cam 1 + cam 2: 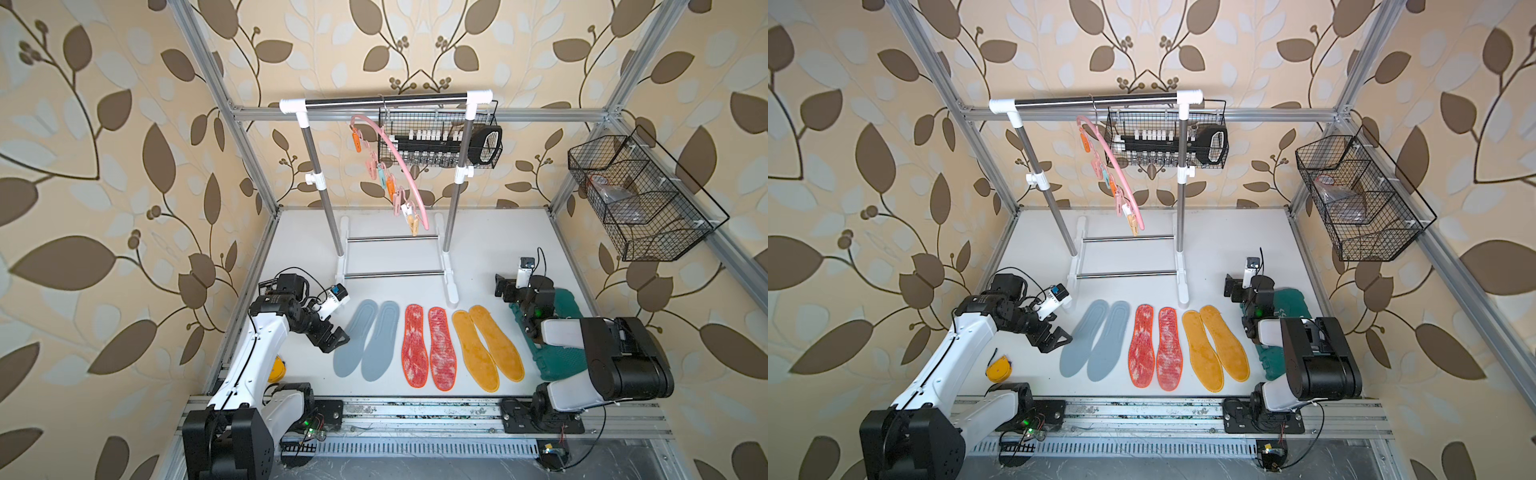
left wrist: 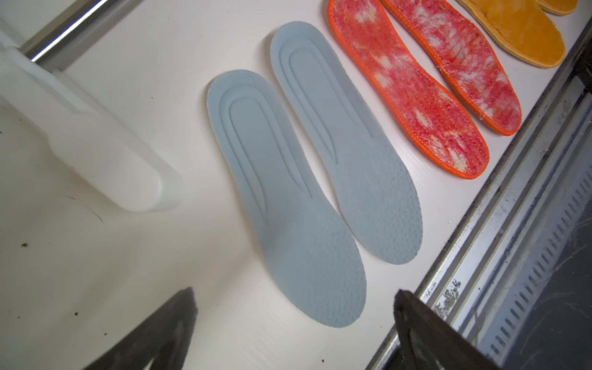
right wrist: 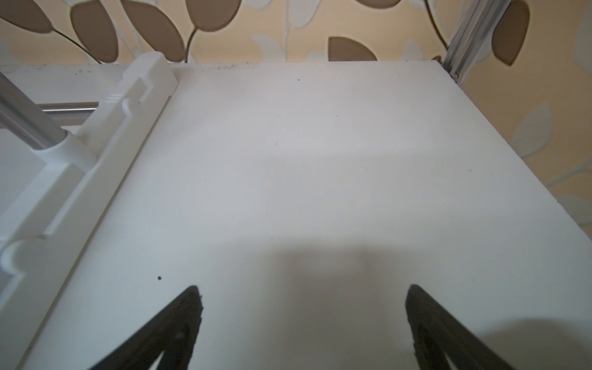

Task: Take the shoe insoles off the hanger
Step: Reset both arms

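Observation:
Three pairs of shoe insoles lie flat in a row on the white table: grey-blue (image 1: 353, 340), red-and-white with an orange rim (image 1: 415, 347), fuzzy orange-yellow (image 1: 498, 345). The pink hanger (image 1: 399, 166) hangs tilted from the rack's top bar, and its small clips hold nothing. My left gripper (image 1: 338, 338) is open just left of the grey-blue pair. In the left wrist view its fingers (image 2: 179, 320) stand wide apart near the end of a grey-blue insole (image 2: 288, 198). My right gripper (image 1: 503, 286) is open and empty over bare table (image 3: 302, 287), right of the rack's foot.
The steel rack (image 1: 395, 102) stands at the back, with a black wire basket (image 1: 440, 141) of small bottles behind its top bar. Another wire basket (image 1: 640, 199) hangs on the right wall. A dark green case (image 1: 569, 307) lies under the right arm. A yellow tape measure (image 1: 998, 368) sits front left.

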Robot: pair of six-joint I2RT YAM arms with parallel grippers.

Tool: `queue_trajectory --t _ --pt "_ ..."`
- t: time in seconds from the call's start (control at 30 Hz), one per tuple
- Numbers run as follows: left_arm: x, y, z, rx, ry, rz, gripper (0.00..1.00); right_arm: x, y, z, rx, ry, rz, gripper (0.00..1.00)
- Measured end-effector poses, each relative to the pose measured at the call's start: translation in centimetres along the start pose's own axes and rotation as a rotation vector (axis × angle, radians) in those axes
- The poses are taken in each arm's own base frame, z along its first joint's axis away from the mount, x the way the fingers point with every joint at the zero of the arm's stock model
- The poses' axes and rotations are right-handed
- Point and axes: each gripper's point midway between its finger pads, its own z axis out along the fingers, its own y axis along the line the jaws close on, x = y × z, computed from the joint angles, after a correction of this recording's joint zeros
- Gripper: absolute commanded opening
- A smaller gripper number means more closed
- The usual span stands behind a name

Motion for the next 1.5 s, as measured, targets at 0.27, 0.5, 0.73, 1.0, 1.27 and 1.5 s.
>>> queue_trajectory --t 0.27,0.5,0.73,1.0,1.27,1.5 --pt "-3.1 2.8 1.6 -0.023 -0.105 0.021 0.99 -0.2 0.6 0.0 -0.016 -0.008 -0.006 0.98" --pt "-5.4 4.7 2.6 -0.073 -0.245 0.02 0.99 -0.2 1.2 -0.1 -0.025 -0.008 -0.017 0.98" --pt "-5.1 6.2 4.0 -0.18 -0.36 0.015 0.99 -0.2 1.1 -0.1 -0.019 -0.008 -0.018 0.98" --pt "-5.6 11.7 4.3 -0.364 -0.442 -0.145 0.99 -0.2 1.1 -0.1 -0.019 -0.008 -0.018 0.98" --pt "-4.9 16.2 2.6 -0.488 -0.529 -0.347 0.99 -0.2 1.1 -0.1 -0.019 -0.008 -0.018 0.98" --pt "-3.9 16.8 3.2 -0.526 -0.624 -0.403 0.99 -0.2 1.1 -0.1 -0.019 -0.008 -0.021 0.98"
